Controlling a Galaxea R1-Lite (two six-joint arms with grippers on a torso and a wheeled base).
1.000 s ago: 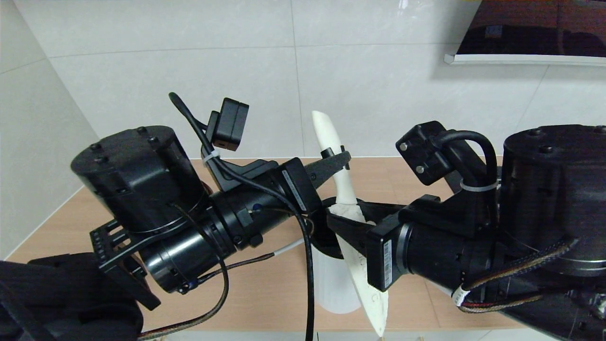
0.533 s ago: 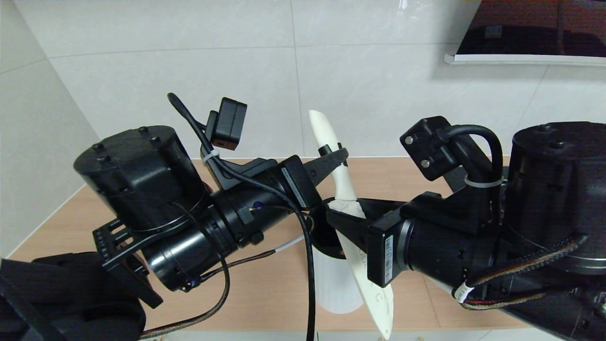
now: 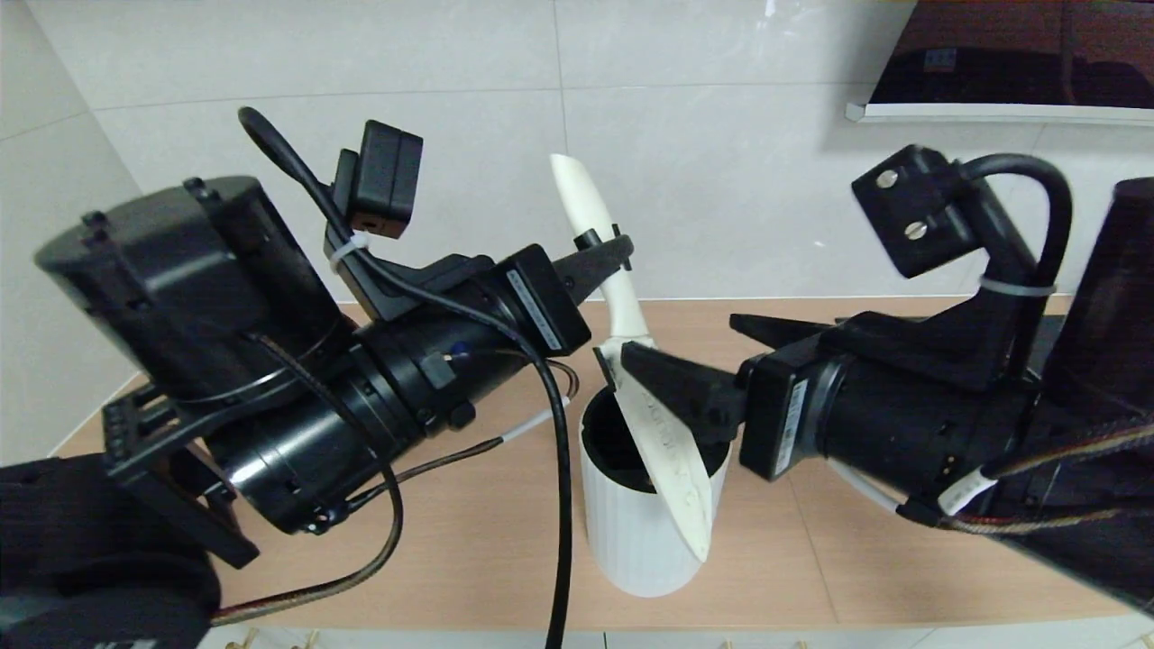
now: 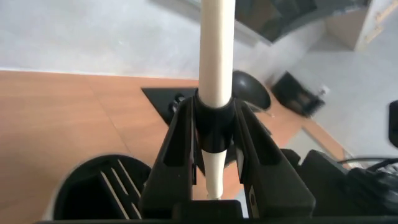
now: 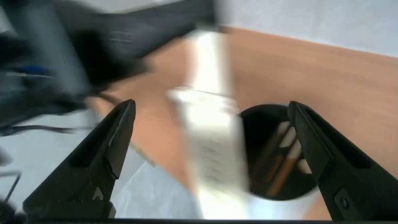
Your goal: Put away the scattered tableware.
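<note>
Knife (image 3: 672,451) not stowed yet; holder (image 3: 636,550) sits under my claws.
Left claw (image 3: 608,265) clamps the knife handle; right claw (image 5: 211,137) gapes wide beside the blade.

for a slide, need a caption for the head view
Left gripper, jaws shut on a white knife beside the white holder; right gripper, jaws open around its blade.

knife (image 3: 665,442): cream-white, smooth, matt, plastic or ceramic, cannot tell | cup (image 3: 631,550): white finely ribbed outside, black inside | desk (image 3: 487,541): pale wood grain, matt | left pincer (image 3: 602,255), right pincer (image 3: 676,341): matt black plastic | wall (image 3: 721,180): pale, slightly glossy tile
</note>
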